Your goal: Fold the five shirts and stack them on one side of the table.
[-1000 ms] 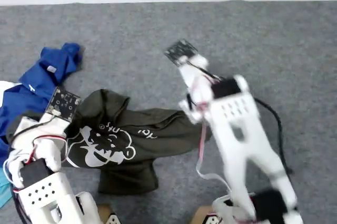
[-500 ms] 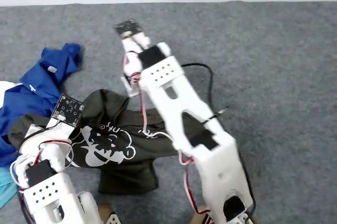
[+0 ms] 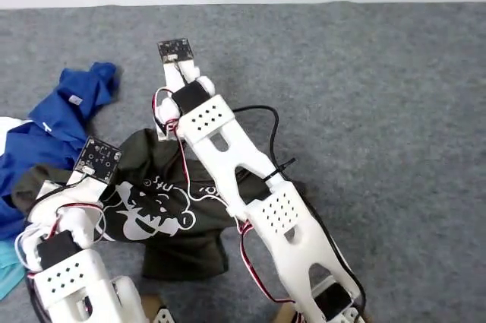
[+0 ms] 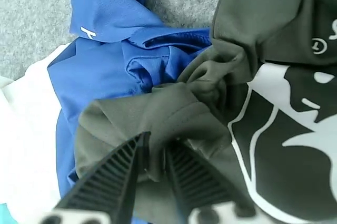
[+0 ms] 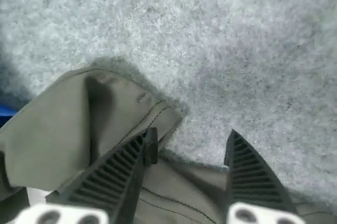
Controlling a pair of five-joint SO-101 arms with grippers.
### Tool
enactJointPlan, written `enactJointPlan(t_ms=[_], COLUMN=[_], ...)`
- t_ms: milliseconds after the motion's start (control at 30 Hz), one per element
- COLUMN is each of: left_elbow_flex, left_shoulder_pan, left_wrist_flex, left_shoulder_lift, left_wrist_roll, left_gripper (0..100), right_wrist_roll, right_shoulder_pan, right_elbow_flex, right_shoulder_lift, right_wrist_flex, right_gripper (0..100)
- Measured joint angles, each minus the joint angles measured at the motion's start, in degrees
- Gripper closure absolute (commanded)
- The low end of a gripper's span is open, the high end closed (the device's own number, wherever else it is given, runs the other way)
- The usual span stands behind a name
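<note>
Left wrist view, left gripper point(image 4: 155, 145): it's clamping down on a bunched-up fold of the dark shirt point(image 4: 184, 113), fingers almost together with the cloth squeezed between them.
right gripper point(image 5: 192, 142): jaws are standing wide apart, hanging just over a stitched edge of the dark shirt where it's meeting the grey mat point(image 5: 237, 50).
dark shirt: in the high view it's lying crumpled at lower left-centre, white print facing up, with the right arm point(image 3: 228, 156) stretching across it.
blue shirt point(image 3: 72, 99): sitting bunched at the left, touching the dark one.
white cloth point(image 4: 26, 145): lying right against the blue shirt.
</note>
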State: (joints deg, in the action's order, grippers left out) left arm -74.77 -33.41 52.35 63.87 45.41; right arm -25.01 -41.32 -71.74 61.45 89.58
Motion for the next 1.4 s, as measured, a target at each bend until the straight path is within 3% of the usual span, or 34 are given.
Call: enactJointPlan(t_ms=[833, 1300, 1400], left_elbow_flex=[-2.1, -2.1, -2.1], left_shoulder_pan=[0.0, 0.0, 0.0], left_wrist_flex=[0.1, 0.1, 0.1], left_shoulder_lift=[0.0, 0.0, 0.0], left_wrist_roll=[0.0, 0.0, 0.0], left_gripper=[100, 100, 100], right_wrist_roll=[-0.2, -0.2, -0.1], right_shoulder_pan=[-3.7, -1.4, -0.9], right_elbow_flex=[-0.5, -0.6, -0.6], right_shoulder_lift=[5.5, 8.9, 9.0], right_wrist_flex=[-5.6, -6.6, -7.0], right_gripper=[76.8, 99.1, 98.9])
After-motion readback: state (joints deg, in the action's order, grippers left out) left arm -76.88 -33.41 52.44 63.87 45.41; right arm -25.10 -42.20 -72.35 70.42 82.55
